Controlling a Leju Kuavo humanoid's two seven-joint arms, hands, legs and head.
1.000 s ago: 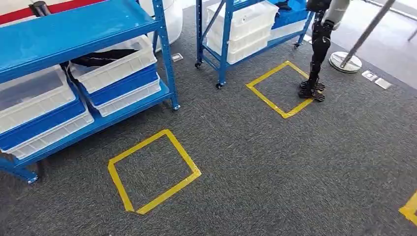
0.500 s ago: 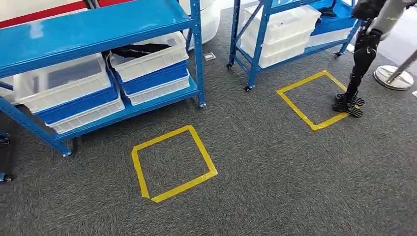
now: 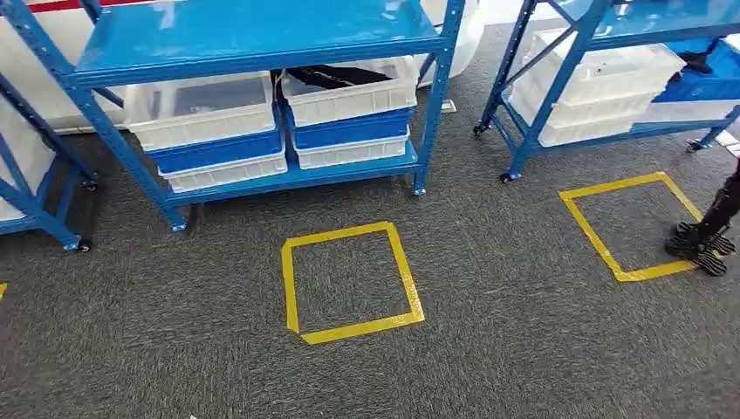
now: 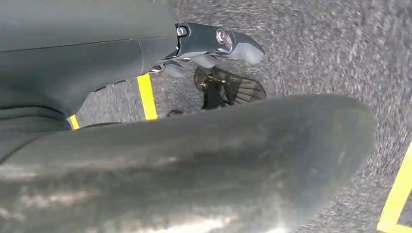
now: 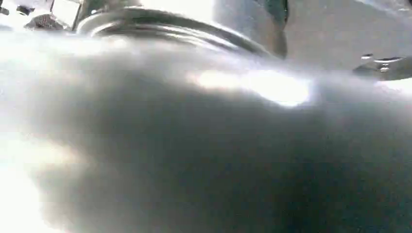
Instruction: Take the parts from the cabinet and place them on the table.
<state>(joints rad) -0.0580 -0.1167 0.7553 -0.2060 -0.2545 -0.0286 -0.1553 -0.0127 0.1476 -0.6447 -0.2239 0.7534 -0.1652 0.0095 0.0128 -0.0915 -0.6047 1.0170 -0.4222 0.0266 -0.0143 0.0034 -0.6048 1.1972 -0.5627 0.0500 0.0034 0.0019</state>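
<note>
Our left hand (image 4: 214,43) hangs over carpet (image 3: 489,349), grasp unclear; dark parts (image 3: 336,76) lie in a shelf (image 3: 253,35) bin (image 3: 349,96).

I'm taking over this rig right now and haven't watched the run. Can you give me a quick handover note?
Left hand: hangs over the carpet; whether it is open or shut cannot be told. Right hand: its wrist view is a blur.
Blue rack stands straight ahead, with a yellow tape square on the carpet before it. White bins sit on its lower shelf; one holds something dark.
Done: nothing taken out.
Left: reach the rack, take the parts, carry them to the table.
</note>
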